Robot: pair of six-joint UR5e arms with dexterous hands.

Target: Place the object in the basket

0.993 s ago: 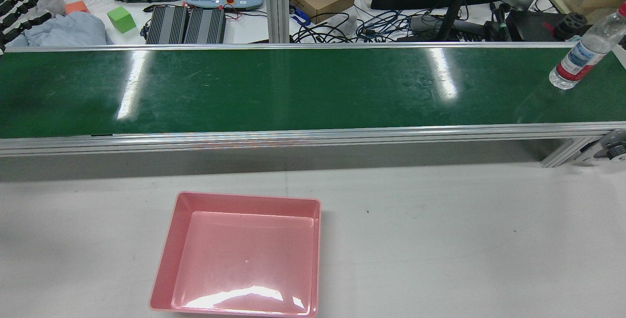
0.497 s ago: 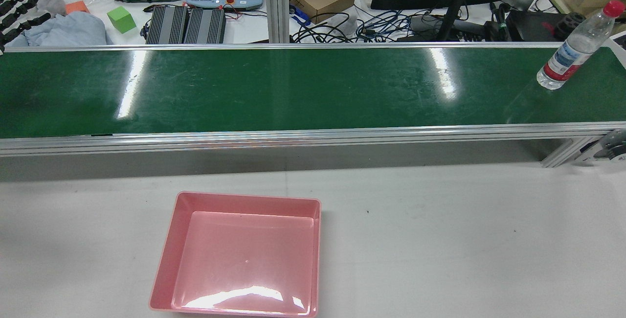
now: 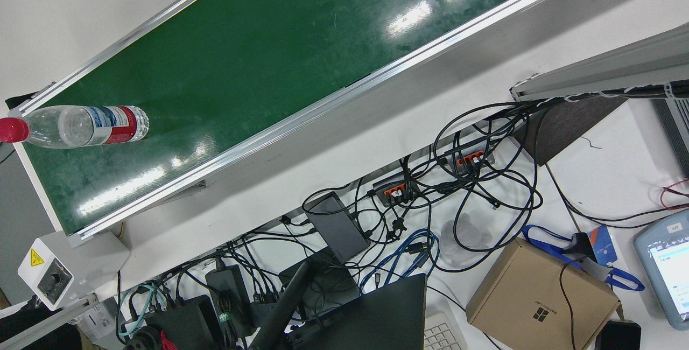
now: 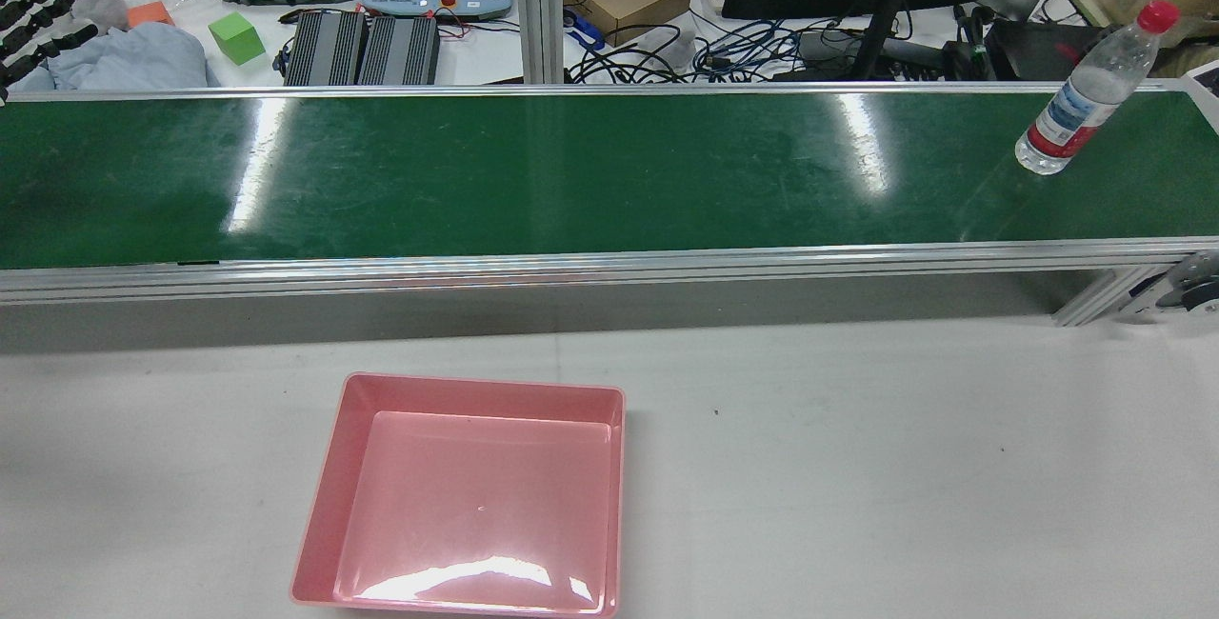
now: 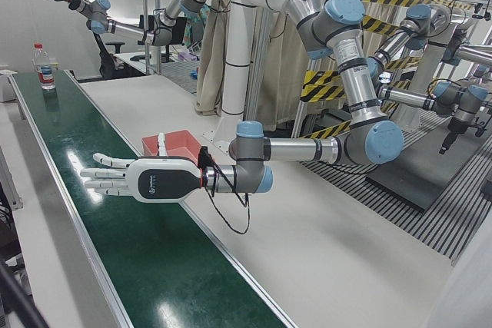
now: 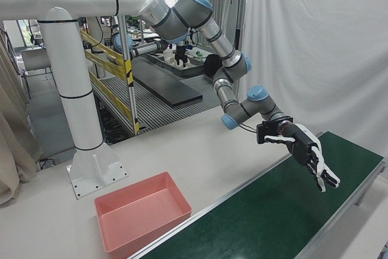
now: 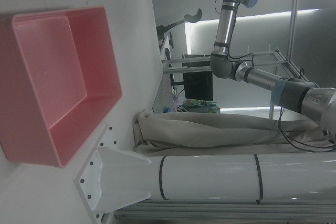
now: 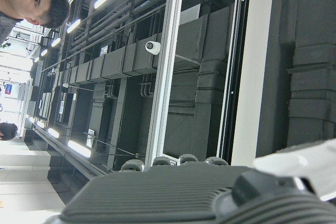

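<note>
A spare hand (image 4: 33,14) is cut by the rear view's left edge, only dark fingers showing, and that view shows nothing of your own hands. The front view shows no arm at all, and the bottle (image 3: 75,125) lies against its left edge, cap partly clipped. You cannot read its label there. In the left hand view the pink basket (image 7: 79,119) runs off the left edge. The right hand view shows ceiling, a person's head and a blurred dark housing; its own fingers stay hidden
</note>
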